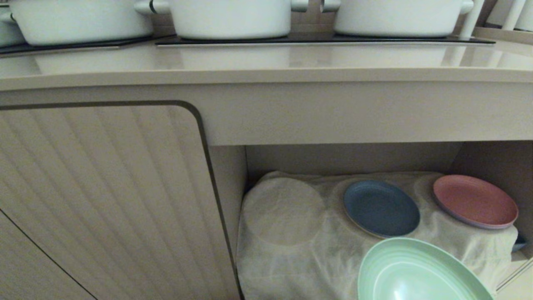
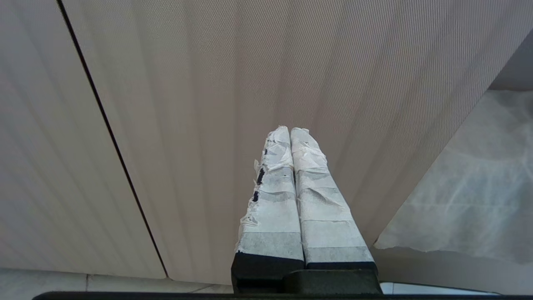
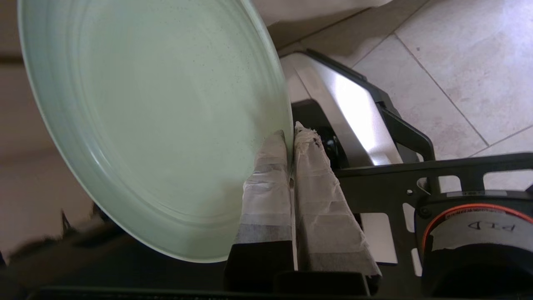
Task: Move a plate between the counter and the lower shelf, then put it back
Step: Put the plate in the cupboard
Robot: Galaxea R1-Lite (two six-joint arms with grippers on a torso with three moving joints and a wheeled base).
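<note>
Pinched tight on the rim of the plate (image 3: 154, 125), my right pincer (image 3: 290, 137) holds it in the air in front of the lower shelf (image 1: 291, 233), below the desk (image 1: 266, 62), while my left pincer (image 2: 290, 133) rests shut by the cupboard door (image 2: 187, 104). I think the job is only partway done, because the plate is on neither the shelf nor the desk. It is round, so it has no long side, and it tilts with its hollow face up.
</note>
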